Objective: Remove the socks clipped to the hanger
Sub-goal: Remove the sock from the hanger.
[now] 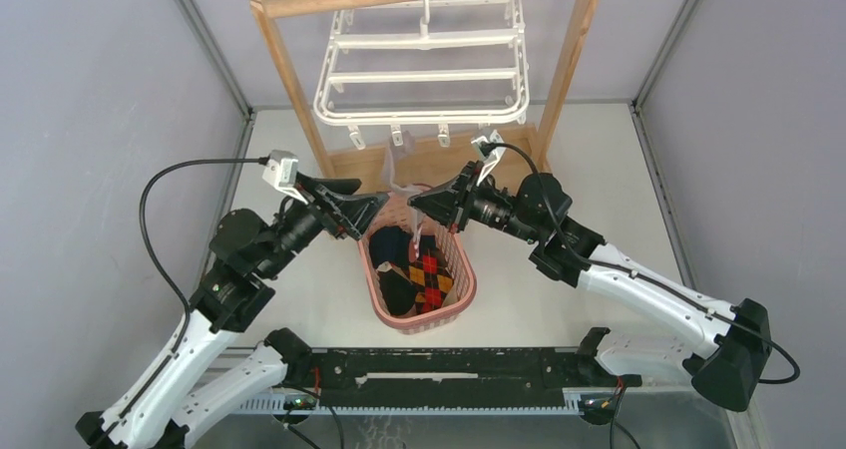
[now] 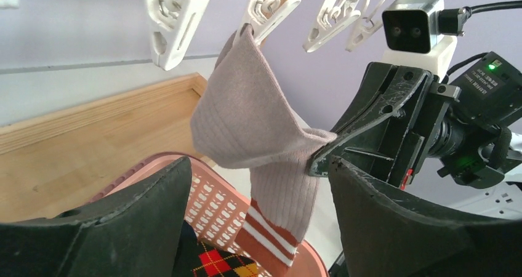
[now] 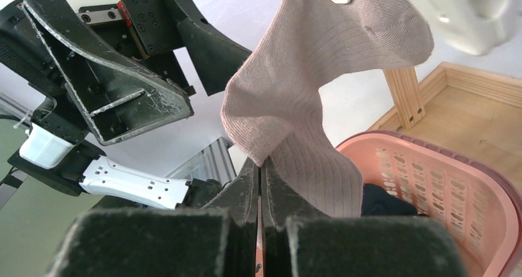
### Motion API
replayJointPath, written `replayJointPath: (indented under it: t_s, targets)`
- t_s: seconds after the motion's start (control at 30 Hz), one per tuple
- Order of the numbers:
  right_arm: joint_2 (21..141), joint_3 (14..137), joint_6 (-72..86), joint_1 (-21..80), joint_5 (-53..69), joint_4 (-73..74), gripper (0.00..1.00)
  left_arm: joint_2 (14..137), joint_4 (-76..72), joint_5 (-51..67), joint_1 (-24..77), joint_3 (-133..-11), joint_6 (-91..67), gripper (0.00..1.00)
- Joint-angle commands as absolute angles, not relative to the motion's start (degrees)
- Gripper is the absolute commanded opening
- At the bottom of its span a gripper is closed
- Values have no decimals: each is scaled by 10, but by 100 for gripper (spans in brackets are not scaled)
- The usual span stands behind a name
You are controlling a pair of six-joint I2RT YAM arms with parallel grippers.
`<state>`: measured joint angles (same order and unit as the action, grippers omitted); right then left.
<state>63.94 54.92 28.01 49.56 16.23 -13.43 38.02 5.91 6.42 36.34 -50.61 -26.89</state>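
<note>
One grey sock [image 2: 246, 117] (red-white cuff) remains clipped to hanger [image 1: 449, 40], right gripper [image 3: 261, 172] clamped on it, left gripper [image 1: 369, 200] apart, empty; other socks [image 1: 429, 274] lie in pink basket [image 1: 465, 279] below hanger.

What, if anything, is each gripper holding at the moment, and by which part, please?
The right gripper pinches the grey sock at its folded middle; the left gripper is open and holds nothing.
</note>
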Motion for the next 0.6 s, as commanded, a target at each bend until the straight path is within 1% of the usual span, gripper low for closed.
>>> replayJointPath:
  t_s: [0.0, 0.17, 0.3, 0.57]
  targets:
    - [619, 574, 281, 491, 165, -150, 0, 369, 89, 29, 359, -537, -254, 88]
    - [616, 575, 268, 491, 149, -130, 0, 385, 131, 25, 359, -588, -242, 91]
    - [606, 575, 260, 486, 139, -121, 0, 395, 151, 25, 359, -618, -236, 91]
    - [585, 575, 262, 440, 145, -109, 0, 409, 157, 33, 359, -647, -234, 91]
